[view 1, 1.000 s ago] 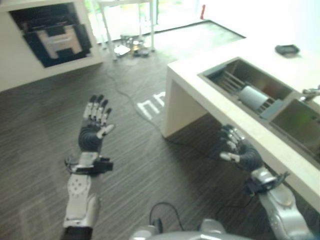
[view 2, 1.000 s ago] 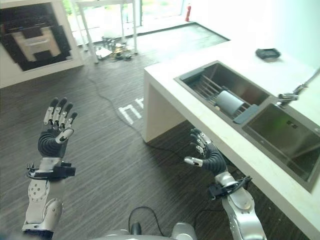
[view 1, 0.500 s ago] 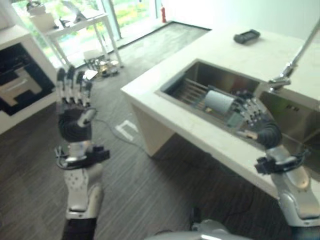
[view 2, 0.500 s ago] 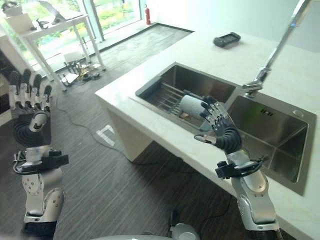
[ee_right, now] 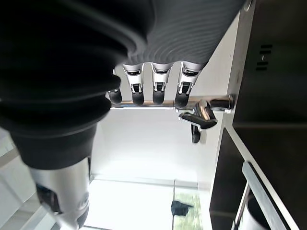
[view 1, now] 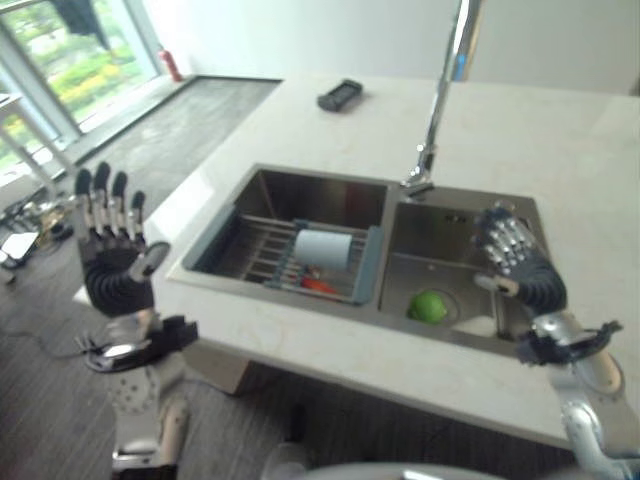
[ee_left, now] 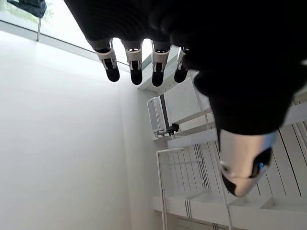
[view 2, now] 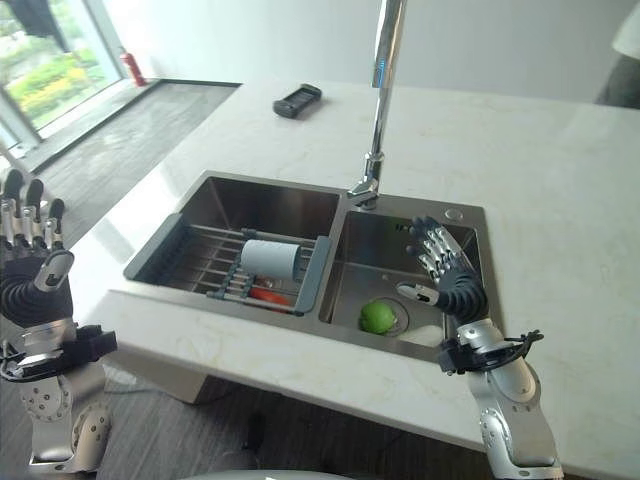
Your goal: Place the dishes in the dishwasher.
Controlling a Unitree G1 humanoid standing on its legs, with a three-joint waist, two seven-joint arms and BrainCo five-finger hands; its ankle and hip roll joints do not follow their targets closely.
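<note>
The robot's view has swung from the floor onto the double sink (view 2: 300, 195), so the white cup (view 2: 270, 259) on the drying rack (view 2: 225, 265) now lies left of the empty, spread right hand (view 2: 447, 280), while the left hand (view 1: 118, 262) hangs spread off the counter's edge.

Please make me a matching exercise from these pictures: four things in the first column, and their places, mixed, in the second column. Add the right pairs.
Things
1. pale cylindrical cup lying on its side
2. round green fruit
3. flat black device
4. right hand with straight silver fingers

Places
A. on the white countertop, beyond the tall metal tap
B. raised over the sink's right basin
C. on the wire rack across the left basin
D. on the bottom of the right basin, near the drain

Pairs: 1-C, 2-D, 3-A, 4-B
</note>
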